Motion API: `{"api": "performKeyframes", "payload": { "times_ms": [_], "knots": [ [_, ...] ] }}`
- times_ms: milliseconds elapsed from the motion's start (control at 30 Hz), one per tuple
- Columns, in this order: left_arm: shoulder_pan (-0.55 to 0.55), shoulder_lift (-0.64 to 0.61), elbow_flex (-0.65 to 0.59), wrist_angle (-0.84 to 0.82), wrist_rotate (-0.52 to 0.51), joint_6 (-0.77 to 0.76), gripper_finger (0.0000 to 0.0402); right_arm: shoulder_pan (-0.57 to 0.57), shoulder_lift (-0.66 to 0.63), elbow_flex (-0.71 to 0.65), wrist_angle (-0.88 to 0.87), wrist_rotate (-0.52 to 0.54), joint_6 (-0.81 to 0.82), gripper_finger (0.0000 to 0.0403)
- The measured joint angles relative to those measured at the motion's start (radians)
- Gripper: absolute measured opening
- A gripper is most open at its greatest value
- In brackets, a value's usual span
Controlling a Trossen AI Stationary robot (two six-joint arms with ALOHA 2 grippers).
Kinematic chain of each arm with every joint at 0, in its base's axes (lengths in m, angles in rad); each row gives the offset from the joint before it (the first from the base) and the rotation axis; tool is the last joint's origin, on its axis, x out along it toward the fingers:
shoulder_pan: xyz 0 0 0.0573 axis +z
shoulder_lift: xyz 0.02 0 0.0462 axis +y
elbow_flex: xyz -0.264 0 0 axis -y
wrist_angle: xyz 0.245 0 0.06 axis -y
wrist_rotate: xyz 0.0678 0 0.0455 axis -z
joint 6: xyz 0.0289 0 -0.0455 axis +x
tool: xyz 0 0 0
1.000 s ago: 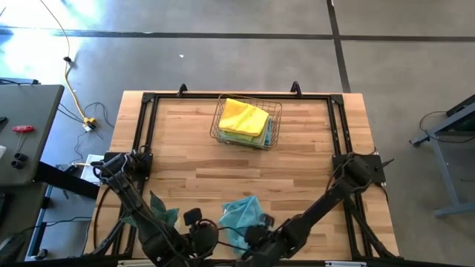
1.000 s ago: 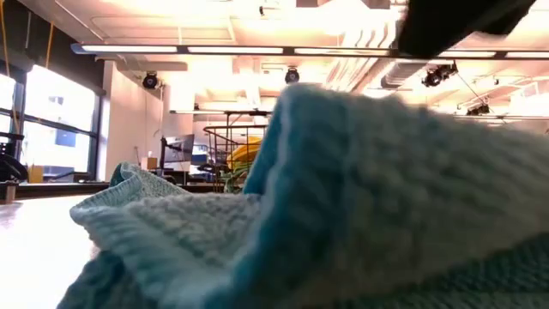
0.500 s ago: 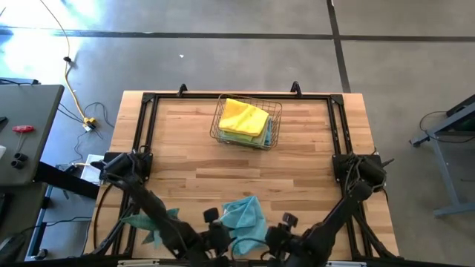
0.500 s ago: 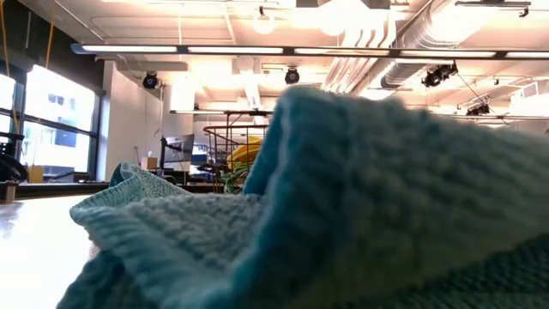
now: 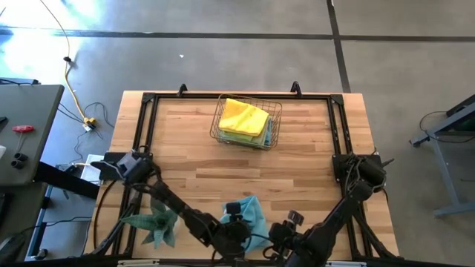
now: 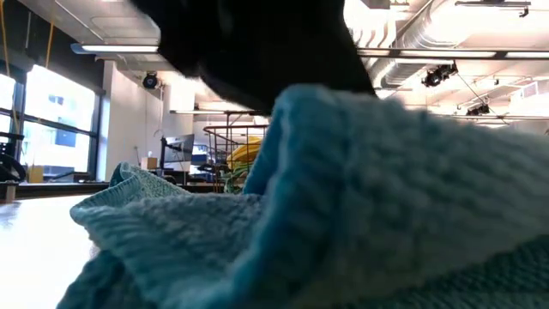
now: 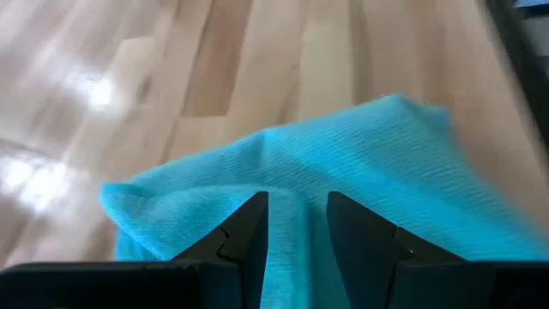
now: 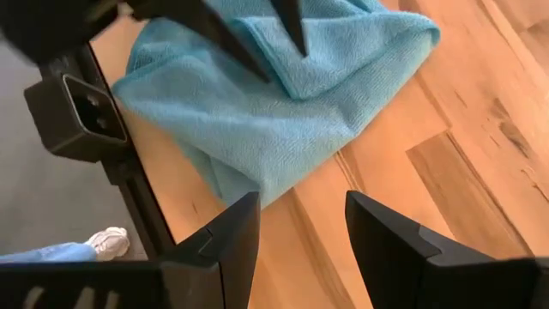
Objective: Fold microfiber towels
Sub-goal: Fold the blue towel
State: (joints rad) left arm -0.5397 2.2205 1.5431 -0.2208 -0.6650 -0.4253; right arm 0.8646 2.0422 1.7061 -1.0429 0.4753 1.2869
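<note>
Blue towel (image 5: 247,216) lies crumpled at the bench's (image 5: 312,170) near edge, about mid-width. Left gripper (image 7: 296,225) hovers right over it, fingers parted, gripping nothing. Right gripper (image 8: 300,232) just beside the towel, over bare wood, fingers apart and empty. Yellow towel (image 5: 243,116) tops the stack in the basket (image 5: 276,127) at the far edge.

1. One blue towel (image 5: 249,219) lies crumpled at the table's near edge.
2. Three towels show in the basket (image 5: 247,122): one yellow towel (image 5: 243,115) on top, one green towel (image 5: 239,134) and one blue towel under it. More may lie hidden below.
3. One wire basket.
4. One spiky plant (image 5: 154,220).
5. Two arms, so two grippers: left gripper (image 7: 296,225), right gripper (image 8: 300,225).
6. One table (image 5: 312,156).
</note>
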Motion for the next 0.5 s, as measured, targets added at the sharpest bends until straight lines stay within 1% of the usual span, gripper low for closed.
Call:
{"api": "performKeyframes", "payload": {
  "times_ms": [100, 200, 267, 400, 500],
  "knots": [
    [0.005, 0.016, 0.000, -0.004, -0.032, 0.032, 0.0110, 0.000, 0.000, 0.000, -0.008, -0.014, 0.000, 0.0167],
    [0.010, 0.021, 0.001, 0.000, 0.020, 0.069, 0.0110, 0.000, 0.000, 0.000, -0.020, -0.016, 0.009, 0.0167],
    [0.006, 0.026, 0.000, -0.008, 0.033, 0.100, 0.0110, 0.000, 0.000, 0.000, -0.034, -0.017, 0.023, 0.0167],
    [-0.002, 0.025, 0.001, -0.023, -0.014, 0.174, 0.0110, 0.000, 0.000, 0.000, -0.041, -0.016, 0.026, 0.0167],
    [0.007, 0.025, 0.000, -0.059, -0.028, 0.186, 0.0110, 0.000, 0.000, 0.000, -0.041, -0.016, 0.026, 0.0167]
  ]
}}
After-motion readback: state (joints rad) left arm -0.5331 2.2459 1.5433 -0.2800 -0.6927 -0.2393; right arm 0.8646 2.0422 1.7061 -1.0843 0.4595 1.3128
